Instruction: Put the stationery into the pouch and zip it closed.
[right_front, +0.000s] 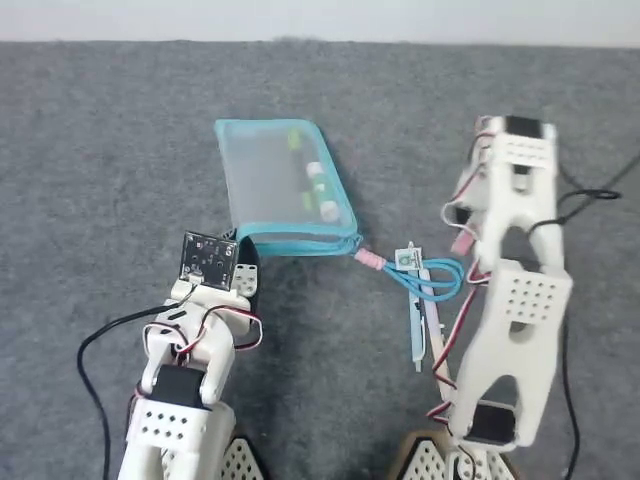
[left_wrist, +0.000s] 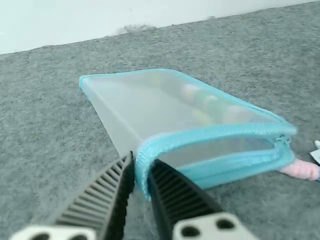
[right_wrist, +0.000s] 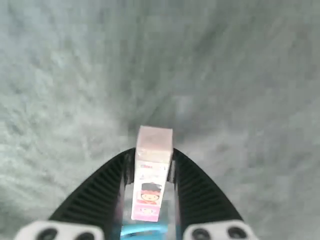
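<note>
A translucent pouch (right_front: 280, 190) with teal trim lies mid-table, its mouth toward the arms. A few small items show through its wall (left_wrist: 200, 102). My left gripper (left_wrist: 141, 162) is shut on the teal zipper edge at the pouch's near left corner (right_front: 245, 250). The pink zipper pull (right_front: 370, 259) sticks out at the near right corner. My right gripper (right_wrist: 154, 155) is shut on an eraser (right_wrist: 152, 172) in a white printed sleeve, held over bare carpet. In the high view that gripper (right_front: 460, 220) hangs right of the pouch.
Pens (right_front: 420, 315) with a blue cord loop (right_front: 445, 280) lie on the grey carpet (right_front: 100, 150) between the pouch and the right arm. A black cable (right_front: 95, 370) runs beside the left arm's base.
</note>
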